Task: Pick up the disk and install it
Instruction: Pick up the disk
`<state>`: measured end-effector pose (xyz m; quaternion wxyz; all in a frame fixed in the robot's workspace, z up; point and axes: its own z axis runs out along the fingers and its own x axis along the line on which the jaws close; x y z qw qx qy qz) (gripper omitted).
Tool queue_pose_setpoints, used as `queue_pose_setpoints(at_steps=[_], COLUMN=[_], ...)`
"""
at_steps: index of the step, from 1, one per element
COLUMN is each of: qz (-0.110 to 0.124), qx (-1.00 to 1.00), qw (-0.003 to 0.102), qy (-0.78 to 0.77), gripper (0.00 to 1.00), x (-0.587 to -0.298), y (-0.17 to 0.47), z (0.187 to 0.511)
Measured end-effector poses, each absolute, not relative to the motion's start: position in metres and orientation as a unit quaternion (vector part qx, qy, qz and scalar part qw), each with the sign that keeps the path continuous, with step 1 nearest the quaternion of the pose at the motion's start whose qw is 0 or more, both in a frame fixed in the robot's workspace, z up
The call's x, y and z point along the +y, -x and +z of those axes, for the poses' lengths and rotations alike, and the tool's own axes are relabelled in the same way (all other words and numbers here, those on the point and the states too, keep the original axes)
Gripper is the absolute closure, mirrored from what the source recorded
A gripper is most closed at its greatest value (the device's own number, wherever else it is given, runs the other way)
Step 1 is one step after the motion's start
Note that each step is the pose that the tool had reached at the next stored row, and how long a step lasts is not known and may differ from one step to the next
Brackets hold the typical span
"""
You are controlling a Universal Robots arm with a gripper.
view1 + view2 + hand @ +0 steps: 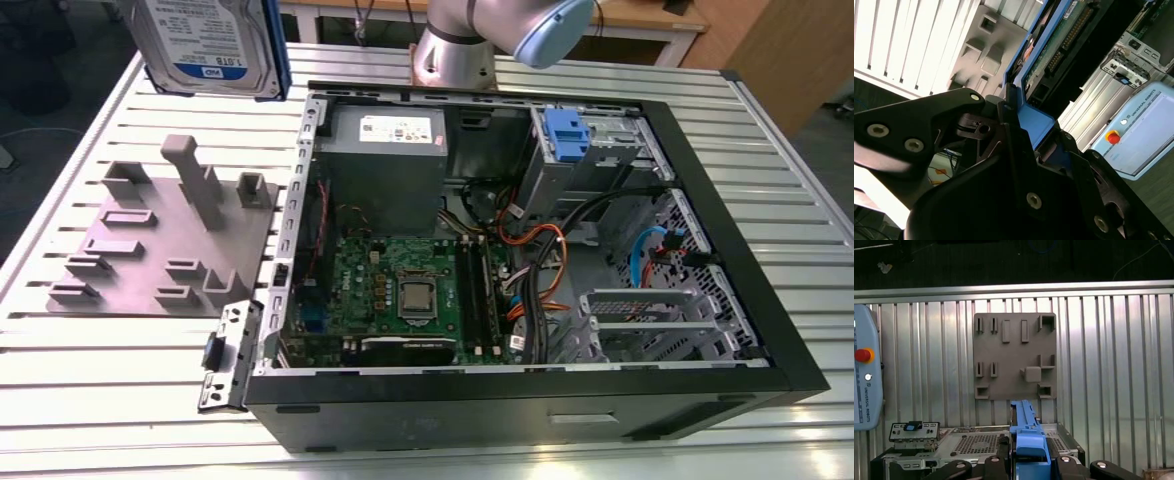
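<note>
Disk (211,45) hangs in air off table (120,400), at exterior view's left, beside open PC case (747,300) and up past grey fixture plate (134,250). Disk stands upright w/ label face toward exterior cam, slightly tilted, blue side rail (275,50) on case side. In both wrist views end effector (1028,454) is clamped on disk's blue-railed end, jaws either side. Long axis runs straight out from between jaws: edge-on in first wrist view, circuit-board side showing in second wrist view.
</note>
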<state>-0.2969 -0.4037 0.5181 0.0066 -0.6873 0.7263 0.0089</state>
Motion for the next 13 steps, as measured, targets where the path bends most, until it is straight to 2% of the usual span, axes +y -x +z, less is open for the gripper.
queue_pose_setpoints(at_steps=[13], qz=[0.009], qx=[0.726], qw=[0.007], qy=[0.687], gripper=[0.64], x=[-0.4037], y=[0.2944], z=[0.518])
